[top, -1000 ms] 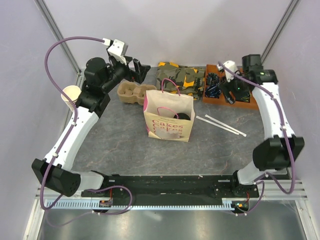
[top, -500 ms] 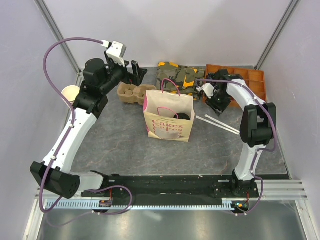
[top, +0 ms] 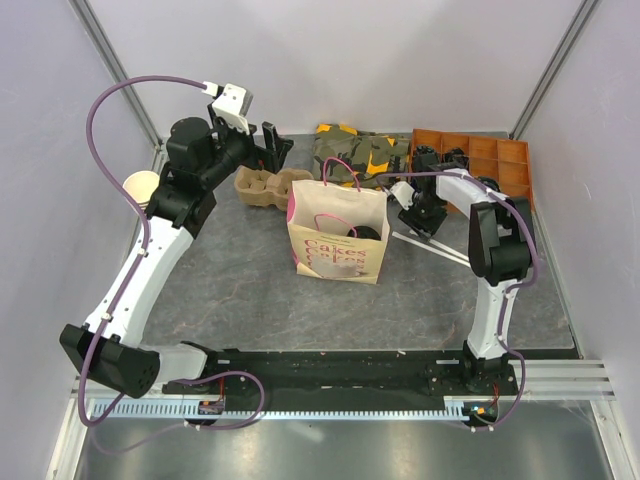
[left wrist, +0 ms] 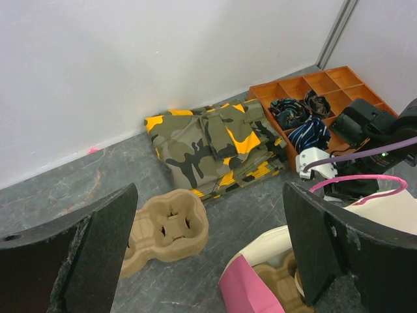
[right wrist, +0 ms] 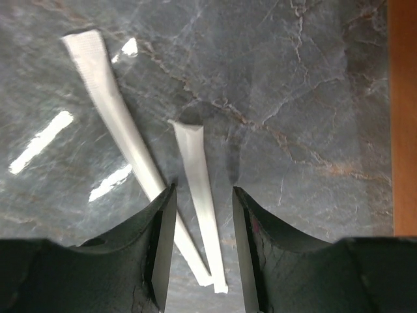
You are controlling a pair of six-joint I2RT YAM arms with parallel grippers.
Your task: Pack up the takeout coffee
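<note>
The cream paper bag (top: 338, 232), standing open near the middle of the table (top: 250, 285), is carrying the word "Cakes" in pink lettering on its near side, as the top camera is showing it. A second pink line is running just beneath that word, but it is coming out too small and blurred to read.

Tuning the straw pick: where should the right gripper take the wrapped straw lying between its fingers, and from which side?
Likely from straight above, pinching across its narrow width near mid-length. The wrapped straw lies flat on the table, so only its long edges offer purchase. The second straw converges at one end; grip where they spread apart.
</note>
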